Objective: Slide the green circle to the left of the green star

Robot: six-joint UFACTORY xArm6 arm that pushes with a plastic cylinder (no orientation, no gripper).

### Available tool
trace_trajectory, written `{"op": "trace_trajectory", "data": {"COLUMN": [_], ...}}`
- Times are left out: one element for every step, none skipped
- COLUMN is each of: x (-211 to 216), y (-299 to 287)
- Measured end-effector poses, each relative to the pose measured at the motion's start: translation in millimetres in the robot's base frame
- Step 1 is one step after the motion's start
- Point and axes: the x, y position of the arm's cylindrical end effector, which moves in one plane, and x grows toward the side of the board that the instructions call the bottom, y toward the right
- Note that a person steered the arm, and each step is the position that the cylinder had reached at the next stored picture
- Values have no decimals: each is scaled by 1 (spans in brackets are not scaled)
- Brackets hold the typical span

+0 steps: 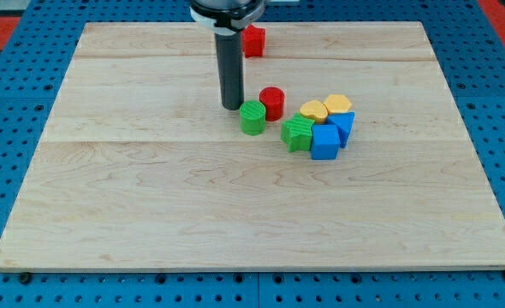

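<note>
The green circle [252,117] stands on the wooden board just left of the board's middle top area. The green star [298,133] lies a short way to its right and slightly lower, with a small gap between them. My tip [232,106] rests on the board just up and left of the green circle, nearly touching it. The dark rod rises from the tip to the view's top.
A red cylinder [272,102] stands against the green circle's upper right. Two blue blocks [325,142] [342,125] and two yellow blocks [313,110] [338,104] cluster right of the star. A red block [252,40] sits near the board's top edge [321,24].
</note>
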Motion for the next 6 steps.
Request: {"op": "trace_trajectory", "data": {"x": [10, 12, 14, 6, -1, -20], "y": [-8, 9, 9, -30, -29, -11]}}
